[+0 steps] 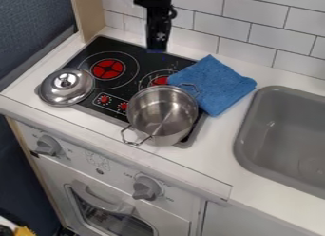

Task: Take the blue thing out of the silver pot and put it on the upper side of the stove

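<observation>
I hung beyond the pot (162, 109), my gripper (157, 44) over the stove's (127, 48) far side, likely to keep off the cloth. My grip was set about half open; whether it held anything, I could not tell. The blue cloth (213, 85) was already out, beyond the pot and to its right, across stove edge and counter. The lid (66, 87) sat left of the pot, presumably to leave its mouth open. The cloth looked soft and nubbly, folded flat, one corner toward the wall.

Access offered over left burner (109, 69); front-left blocked by lid (65, 86), front-right by pot (162, 118), rear bounded by tiled wall (254, 37).
</observation>
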You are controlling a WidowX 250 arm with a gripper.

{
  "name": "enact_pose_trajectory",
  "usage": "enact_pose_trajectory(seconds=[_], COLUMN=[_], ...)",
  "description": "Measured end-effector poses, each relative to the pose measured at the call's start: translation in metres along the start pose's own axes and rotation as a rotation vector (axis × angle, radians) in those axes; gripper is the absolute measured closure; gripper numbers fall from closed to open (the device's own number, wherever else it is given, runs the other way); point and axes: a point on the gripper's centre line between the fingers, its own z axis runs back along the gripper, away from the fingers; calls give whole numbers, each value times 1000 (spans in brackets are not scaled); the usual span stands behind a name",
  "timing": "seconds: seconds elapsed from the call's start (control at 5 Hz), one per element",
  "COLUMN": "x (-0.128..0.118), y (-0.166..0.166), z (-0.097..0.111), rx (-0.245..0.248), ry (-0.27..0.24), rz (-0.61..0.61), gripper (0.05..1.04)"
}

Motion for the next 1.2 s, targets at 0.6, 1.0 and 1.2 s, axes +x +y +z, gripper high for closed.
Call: enact_pose_trajectory(seconds=[0.6, 1.0, 1.2], x=[-13, -25, -31], y=[-39, -36, -31], z=[-61, -73, -75], rx=[68, 101, 108], ry=[-41, -2, 9], rz=[-62, -105, -110], gripper=[473, 400, 120])
